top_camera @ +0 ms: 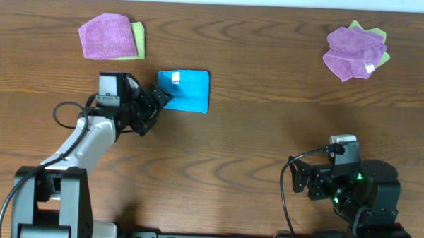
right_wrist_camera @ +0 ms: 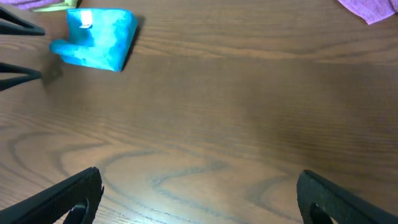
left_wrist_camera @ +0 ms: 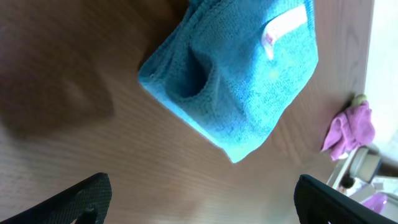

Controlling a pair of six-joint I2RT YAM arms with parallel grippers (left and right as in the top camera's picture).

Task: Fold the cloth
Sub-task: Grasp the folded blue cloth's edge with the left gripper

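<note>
The sky-blue cloth [top_camera: 185,89] lies folded into a small rectangle on the wooden table, its white tag [top_camera: 176,77] facing up. It also shows in the left wrist view [left_wrist_camera: 233,78] with a raised fold at its near edge, and in the right wrist view [right_wrist_camera: 96,38] at the far left. My left gripper [top_camera: 158,103] is open and empty, just left of the cloth's near corner, not touching it; bare table lies between its fingers [left_wrist_camera: 202,199]. My right gripper [top_camera: 303,180] is open and empty at the table's front right [right_wrist_camera: 199,196].
A purple cloth [top_camera: 105,36] on a light green cloth [top_camera: 138,39] lies at the back left. A crumpled purple cloth [top_camera: 352,52] on a green one [top_camera: 374,33] lies at the back right. The table's front edge runs along the arm bases.
</note>
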